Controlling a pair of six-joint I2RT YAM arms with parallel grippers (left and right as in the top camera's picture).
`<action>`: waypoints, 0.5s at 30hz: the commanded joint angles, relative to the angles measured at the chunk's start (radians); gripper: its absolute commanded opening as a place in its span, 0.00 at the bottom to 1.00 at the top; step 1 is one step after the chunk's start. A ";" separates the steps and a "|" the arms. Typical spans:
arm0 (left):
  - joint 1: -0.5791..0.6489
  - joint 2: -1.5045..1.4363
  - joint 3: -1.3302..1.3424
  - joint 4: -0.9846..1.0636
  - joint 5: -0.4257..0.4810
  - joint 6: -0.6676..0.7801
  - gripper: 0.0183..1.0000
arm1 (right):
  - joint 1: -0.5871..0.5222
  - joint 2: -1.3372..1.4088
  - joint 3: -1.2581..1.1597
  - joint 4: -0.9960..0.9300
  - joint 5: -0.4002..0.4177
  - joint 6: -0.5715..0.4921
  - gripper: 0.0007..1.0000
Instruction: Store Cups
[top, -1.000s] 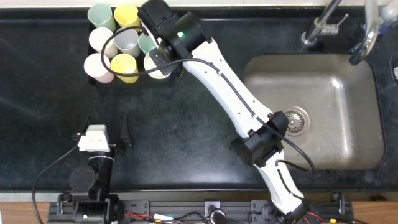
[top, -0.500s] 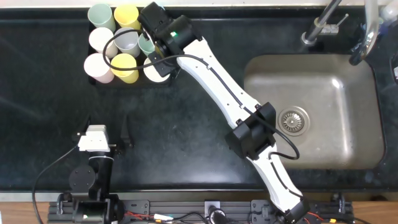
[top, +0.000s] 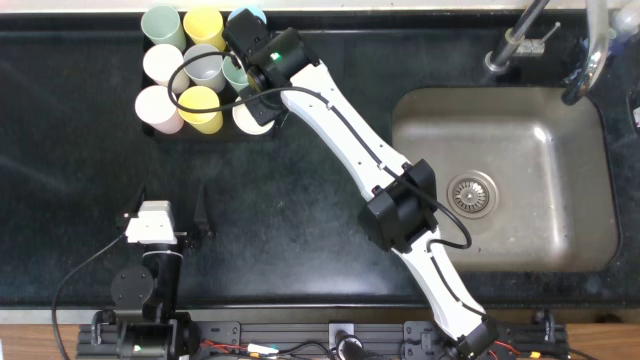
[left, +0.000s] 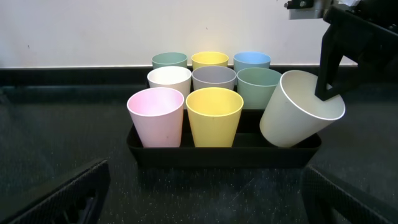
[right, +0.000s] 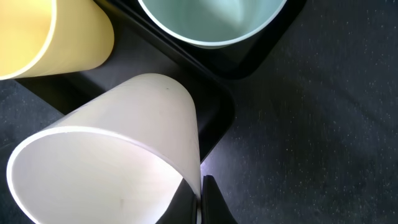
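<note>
Pushed nearer the tray (left: 224, 154), right pincer (right: 200, 198) tilts a smooth tapered cup (left: 297, 113).

Upright cups (left: 214, 115) in a tray (left: 217, 154) at the desk's (top: 300, 250) far left, tilted cup (left: 298, 115) over its near right corner (rim pinched by the right claw (left: 328, 87)), sink (top: 500, 180) to the right.

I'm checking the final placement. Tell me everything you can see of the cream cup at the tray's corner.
The cream cup is plain, matte, plastic-looking, empty and tapered. It leans steeply, with its mouth tipped away from the other cups and its base down inside the black tray's corner beside the yellow cup. The right gripper pinches its rim.
</note>
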 joint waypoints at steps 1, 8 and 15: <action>0.000 -0.007 -0.001 -0.005 -0.001 -0.007 1.00 | -0.005 0.003 0.009 0.005 -0.012 0.007 0.04; 0.000 -0.007 -0.001 -0.005 -0.001 -0.007 1.00 | -0.005 0.003 -0.024 0.009 -0.011 0.007 0.04; 0.000 -0.007 -0.001 -0.005 -0.001 -0.007 1.00 | -0.007 0.003 -0.035 0.013 -0.011 0.008 0.04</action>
